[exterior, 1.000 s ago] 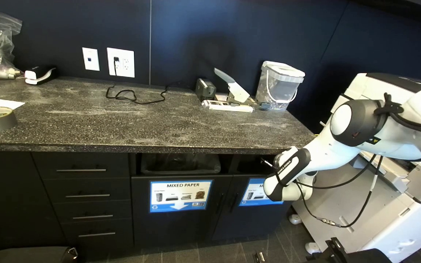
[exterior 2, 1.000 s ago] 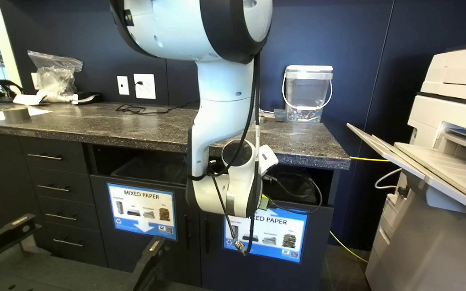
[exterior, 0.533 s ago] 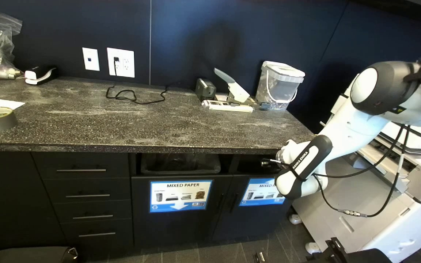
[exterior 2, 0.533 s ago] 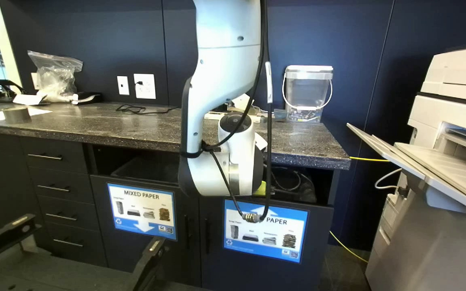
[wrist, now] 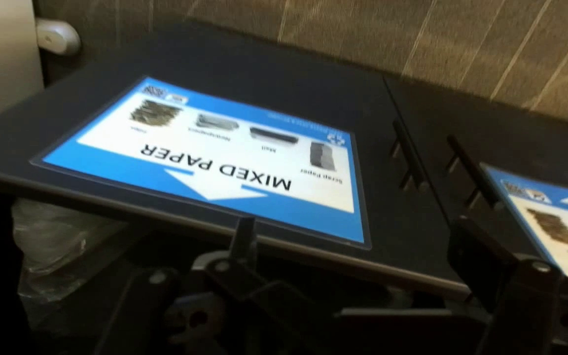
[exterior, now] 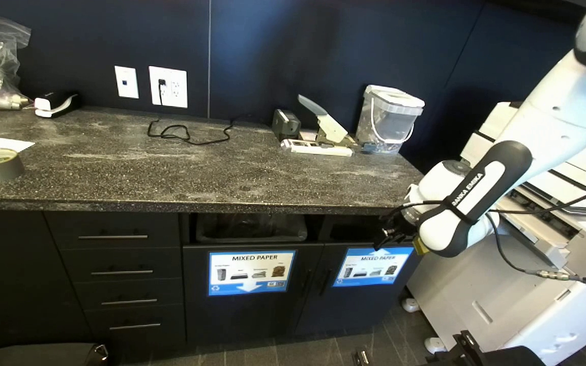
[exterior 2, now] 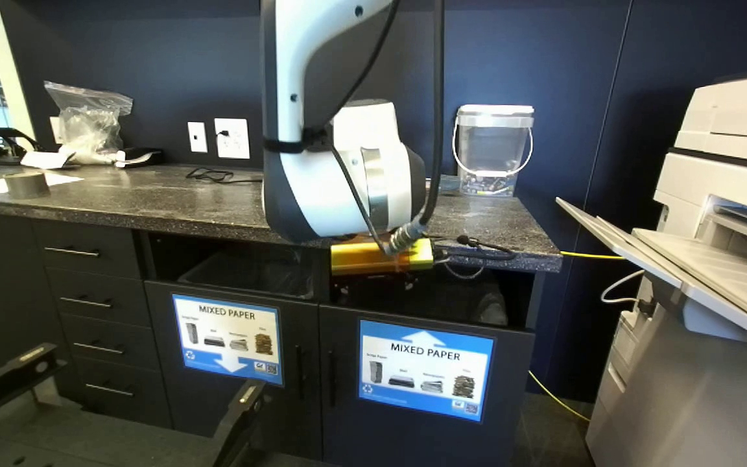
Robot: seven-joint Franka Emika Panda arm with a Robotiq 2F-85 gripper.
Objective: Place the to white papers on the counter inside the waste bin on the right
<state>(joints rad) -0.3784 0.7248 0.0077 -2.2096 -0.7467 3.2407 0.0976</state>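
Wrist view shows the single gripper [wrist: 358,251] at the slot of the waste bin [wrist: 264,76], its two fingers [wrist: 481,261] standing wide apart; whether they reach inside cannot be told. Two MIXED PAPER signs [wrist: 215,153] appear, one on the waste bin's front, one on the cabinet door [wrist: 511,133] just beside it. In both exterior views one counter [exterior: 211,178] runs over the waste bin, carrying one lidded tub [exterior: 389,119] above it. Four drawers [exterior: 130,292] lie well apart from the waste bin; one printer [exterior 2: 672,370] stands near its opposite side.
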